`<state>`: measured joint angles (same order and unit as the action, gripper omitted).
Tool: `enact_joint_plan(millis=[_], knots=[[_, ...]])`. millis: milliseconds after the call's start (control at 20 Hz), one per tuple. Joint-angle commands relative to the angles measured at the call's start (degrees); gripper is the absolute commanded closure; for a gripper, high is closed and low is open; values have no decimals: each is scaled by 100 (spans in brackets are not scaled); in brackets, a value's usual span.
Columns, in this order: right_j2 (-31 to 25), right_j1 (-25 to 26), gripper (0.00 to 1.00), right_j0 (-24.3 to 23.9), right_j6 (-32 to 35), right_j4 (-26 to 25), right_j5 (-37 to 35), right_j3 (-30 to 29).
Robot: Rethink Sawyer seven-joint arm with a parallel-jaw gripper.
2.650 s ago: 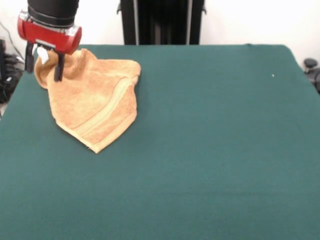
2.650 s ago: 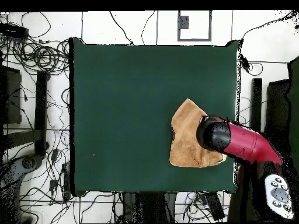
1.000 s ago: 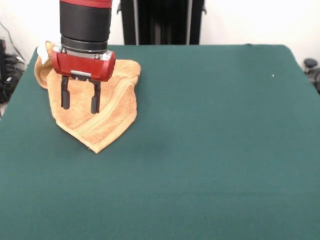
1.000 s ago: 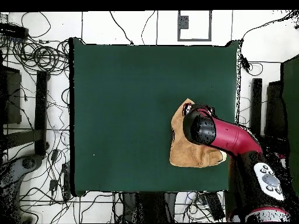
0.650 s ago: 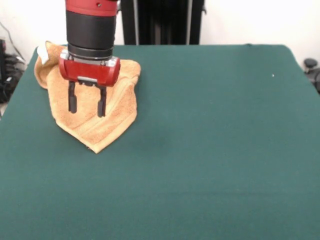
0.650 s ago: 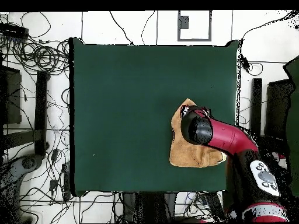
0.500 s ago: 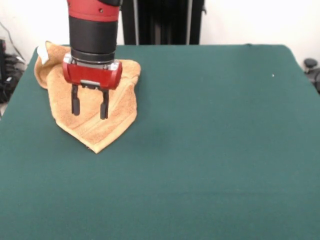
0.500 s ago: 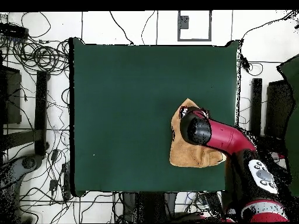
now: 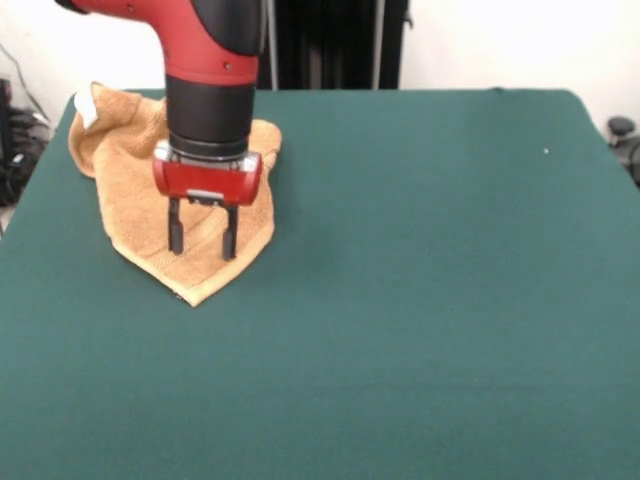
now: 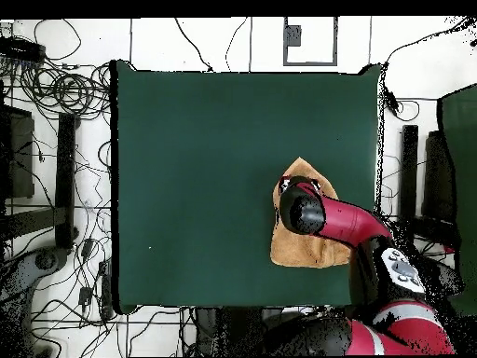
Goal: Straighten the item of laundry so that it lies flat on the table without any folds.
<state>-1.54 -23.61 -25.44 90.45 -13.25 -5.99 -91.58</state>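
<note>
A robotics lab: green-clothed table (image 10: pixel 186 186) amid tangled floor cables (image 10: pixel 65 93) and black equipment stands (image 10: pixel 67 177).

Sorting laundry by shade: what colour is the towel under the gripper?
Orange-tan, plain as far as shows; the towel reads best in the front view.

In the front view the pincer (image 9: pixel 201 240) hangs over the towel (image 9: pixel 130 215), which lies on the surface (image 9: pixel 420 300) beneath and behind it and reaches left to the far left corner. The towel's near point sits just before the pincer and slightly left. Everything right of and before the towel is bare surface. From overhead, the arm (image 10: pixel 340 222) covers part of the towel (image 10: pixel 291 250).
</note>
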Motion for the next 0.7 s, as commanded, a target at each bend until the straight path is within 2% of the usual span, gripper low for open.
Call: enact_joint_plan(millis=[50, 300, 500, 600, 700], knots=[[103, 676, 0, 555, 711, -347, 746, 239], [386, 1033, 0, 735, 750, -314, 1113, 492], [1231, 1440, 0, 1372, 888, 129, 482, 898], [1254, 1555, 0, 1405, 958, 233, 410, 951], [1022, 1612, 0, 1241, 922, 255, 295, 940]])
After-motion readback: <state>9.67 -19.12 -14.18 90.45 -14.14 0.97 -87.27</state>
